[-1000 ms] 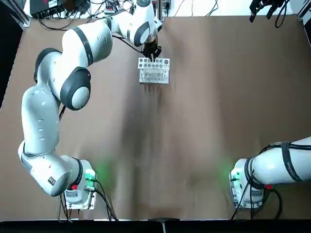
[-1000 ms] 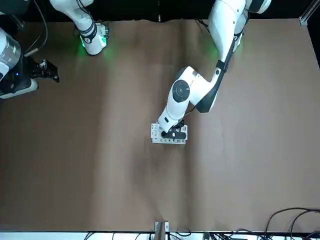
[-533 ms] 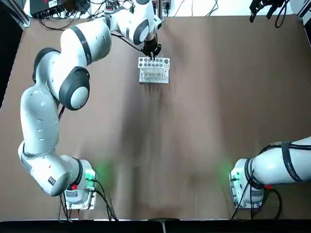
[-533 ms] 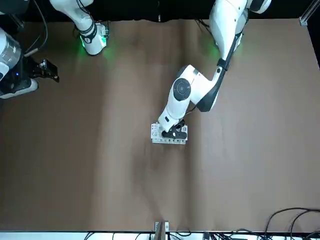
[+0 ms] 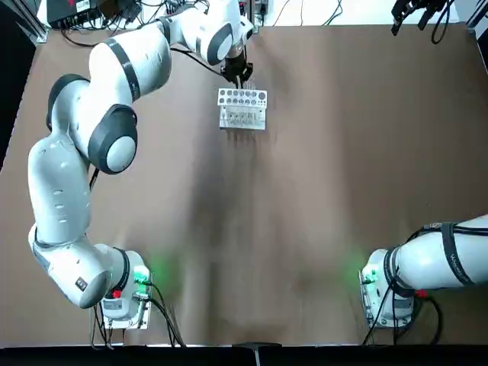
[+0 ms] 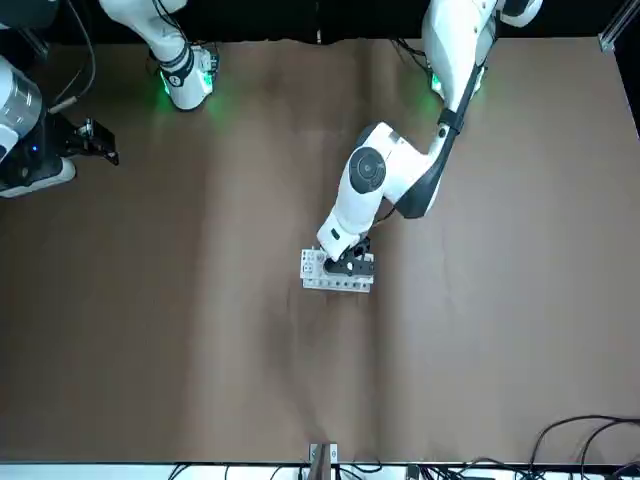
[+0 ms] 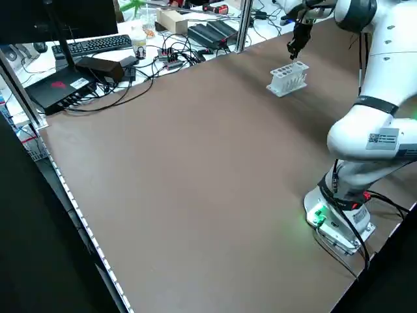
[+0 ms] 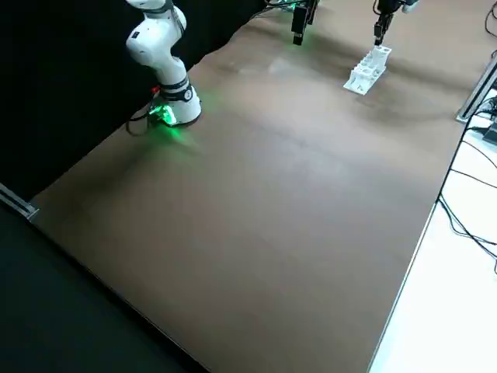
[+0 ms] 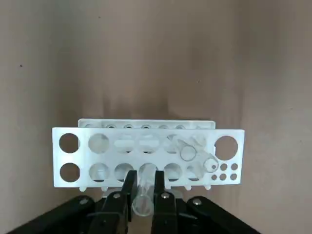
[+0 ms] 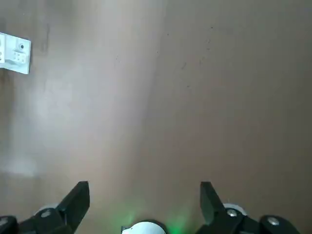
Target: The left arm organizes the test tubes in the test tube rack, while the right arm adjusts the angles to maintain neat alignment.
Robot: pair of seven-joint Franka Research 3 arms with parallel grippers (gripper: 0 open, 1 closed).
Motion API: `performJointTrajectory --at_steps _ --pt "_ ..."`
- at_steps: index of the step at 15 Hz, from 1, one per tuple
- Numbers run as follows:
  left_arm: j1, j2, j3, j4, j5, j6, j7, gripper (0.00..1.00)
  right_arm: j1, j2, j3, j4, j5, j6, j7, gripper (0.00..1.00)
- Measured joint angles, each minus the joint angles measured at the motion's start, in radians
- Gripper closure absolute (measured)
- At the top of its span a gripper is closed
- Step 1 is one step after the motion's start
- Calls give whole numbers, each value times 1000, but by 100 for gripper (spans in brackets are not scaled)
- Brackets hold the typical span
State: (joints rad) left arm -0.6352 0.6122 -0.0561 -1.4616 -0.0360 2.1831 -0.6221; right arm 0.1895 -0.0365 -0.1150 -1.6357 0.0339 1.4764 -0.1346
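Overhead, left hand point(image 9: 143, 192) gripping test tube point(image 9: 144, 189), rack point(image 9: 73, 157) holding tubes

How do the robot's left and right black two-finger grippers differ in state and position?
The left gripper has its fingers shut on a clear glass test tube above the white test tube rack; the right gripper is open, empty, far from the rack. Both are black.

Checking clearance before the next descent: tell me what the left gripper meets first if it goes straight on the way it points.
Most likely the test tube rack: the left gripper, shut on a test tube, points down at the rack's near row of holes. Depth is unclear.
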Motion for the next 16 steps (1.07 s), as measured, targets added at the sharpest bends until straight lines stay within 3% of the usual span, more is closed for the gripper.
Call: performJointTrajectory --at_steps 16 --pt "2 -73 17 4 0 -63 -14 82 0 0 0 0 0 -2 0 0"
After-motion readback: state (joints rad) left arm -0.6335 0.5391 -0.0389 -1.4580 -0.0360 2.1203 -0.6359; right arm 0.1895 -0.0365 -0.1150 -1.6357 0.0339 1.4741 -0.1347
